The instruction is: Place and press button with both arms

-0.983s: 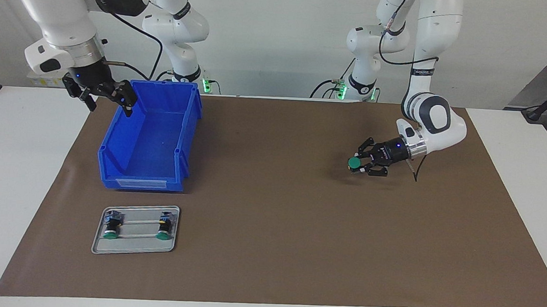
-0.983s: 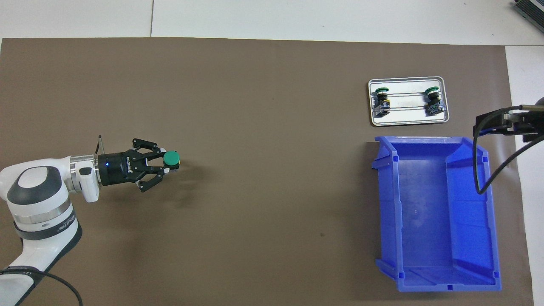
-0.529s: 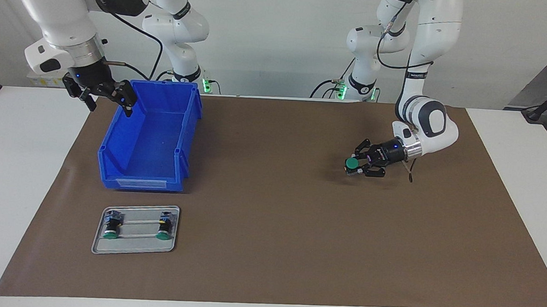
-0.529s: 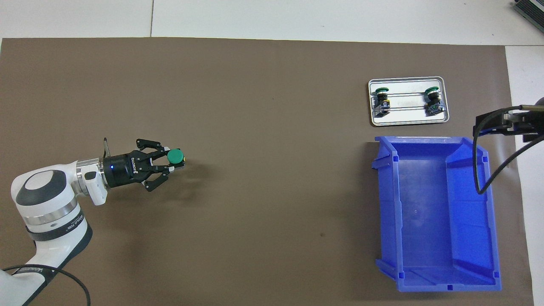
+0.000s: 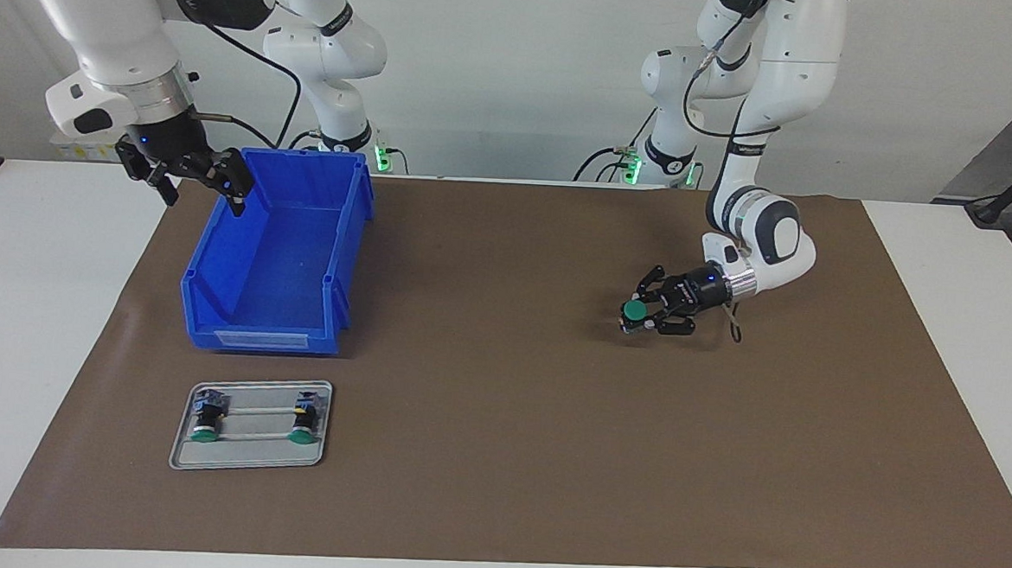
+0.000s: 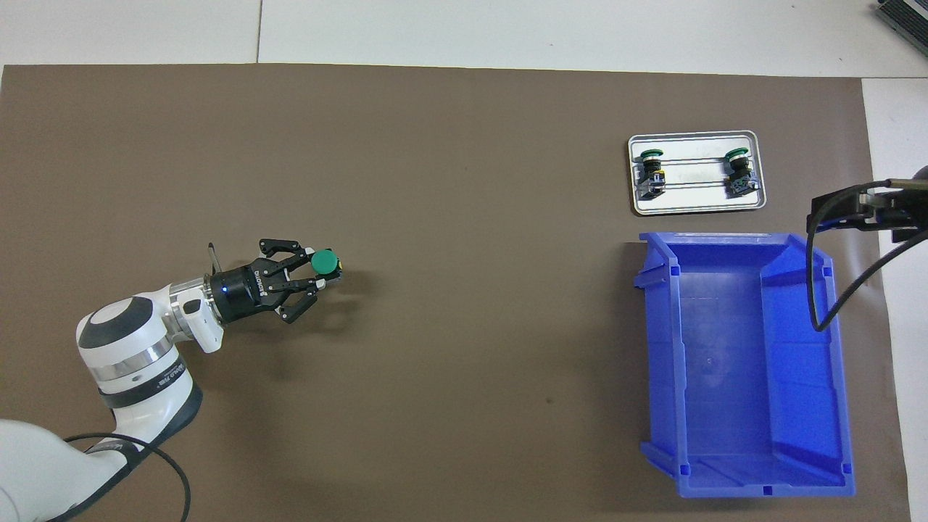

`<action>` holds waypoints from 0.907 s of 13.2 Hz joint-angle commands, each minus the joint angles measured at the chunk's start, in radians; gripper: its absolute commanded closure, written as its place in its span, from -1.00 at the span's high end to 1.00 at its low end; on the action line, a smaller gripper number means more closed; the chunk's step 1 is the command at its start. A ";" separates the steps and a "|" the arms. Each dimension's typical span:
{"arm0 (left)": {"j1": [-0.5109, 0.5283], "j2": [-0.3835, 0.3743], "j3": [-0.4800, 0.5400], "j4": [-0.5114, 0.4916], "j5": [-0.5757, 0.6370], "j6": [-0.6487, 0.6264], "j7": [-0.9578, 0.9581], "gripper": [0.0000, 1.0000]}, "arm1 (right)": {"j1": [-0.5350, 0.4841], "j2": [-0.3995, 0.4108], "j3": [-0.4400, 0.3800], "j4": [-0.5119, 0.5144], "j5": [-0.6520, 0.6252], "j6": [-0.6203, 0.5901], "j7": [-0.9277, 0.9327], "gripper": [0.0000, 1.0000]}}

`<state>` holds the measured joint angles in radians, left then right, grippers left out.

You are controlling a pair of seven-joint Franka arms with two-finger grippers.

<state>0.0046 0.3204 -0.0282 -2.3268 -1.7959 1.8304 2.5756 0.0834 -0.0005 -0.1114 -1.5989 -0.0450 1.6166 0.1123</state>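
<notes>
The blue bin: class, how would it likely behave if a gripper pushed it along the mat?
The blue bin looks like rigid moulded plastic, so it would probably hold its shape. It appears empty, so likely light for its size. Its broad flat base on the mat suggests sliding, not tipping.

Bin [image 5: 278, 255] sits toward right arm's end of mat [image 5: 505, 457]; tray [image 5: 249, 452] w/ two buttons [image 5: 205, 415] lies just beside it, farther from robots.
</notes>
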 commanded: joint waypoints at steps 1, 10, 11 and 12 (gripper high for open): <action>-0.037 0.046 0.007 0.037 -0.077 -0.023 0.038 -0.67 | -0.004 -0.006 -0.005 -0.004 0.022 -0.001 -0.022 1.00; -0.095 0.054 0.007 0.015 -0.155 -0.005 0.058 -0.67 | -0.004 -0.006 -0.005 -0.004 0.022 -0.001 -0.022 1.00; -0.100 0.054 0.007 0.015 -0.155 0.007 0.063 -0.66 | -0.002 -0.006 -0.005 -0.004 0.022 -0.001 -0.022 1.00; -0.101 0.054 0.007 0.014 -0.154 0.016 0.064 -0.65 | -0.004 -0.006 -0.005 -0.004 0.022 -0.001 -0.022 1.00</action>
<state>-0.0755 0.3727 -0.0311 -2.3048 -1.9289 1.8244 2.6099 0.0834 -0.0005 -0.1114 -1.5989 -0.0450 1.6166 0.1123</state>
